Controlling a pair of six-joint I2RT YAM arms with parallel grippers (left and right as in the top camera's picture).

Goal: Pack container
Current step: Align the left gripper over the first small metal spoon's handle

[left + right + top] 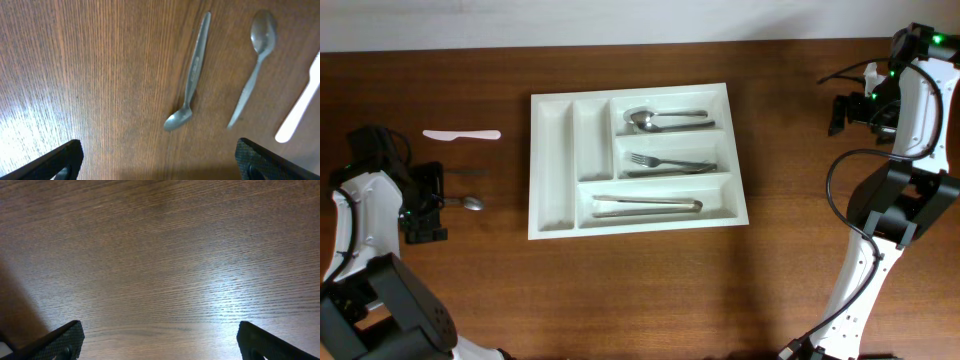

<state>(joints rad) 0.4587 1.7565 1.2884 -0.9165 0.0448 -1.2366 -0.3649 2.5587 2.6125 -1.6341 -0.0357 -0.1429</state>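
The white container (552,160) lies mid-table, its two narrow upright compartments bare. Its three long compartments hold spoons (665,119), forks (670,162) and metal tongs (647,206). Left of it on the wood lie a white plastic knife (462,134) and a metal spoon (470,202). My left gripper (432,205) is open just left of that spoon. Its wrist view shows two metal spoons (192,75) (255,65) and the white knife (300,107) ahead of the open left gripper (160,165). My right gripper (840,113) (160,345) is open over bare wood at the far right.
The brown wooden table (640,290) runs under everything. The right arm's forearm and cables (890,200) stand at the right edge, and the left arm's links fill the lower left corner.
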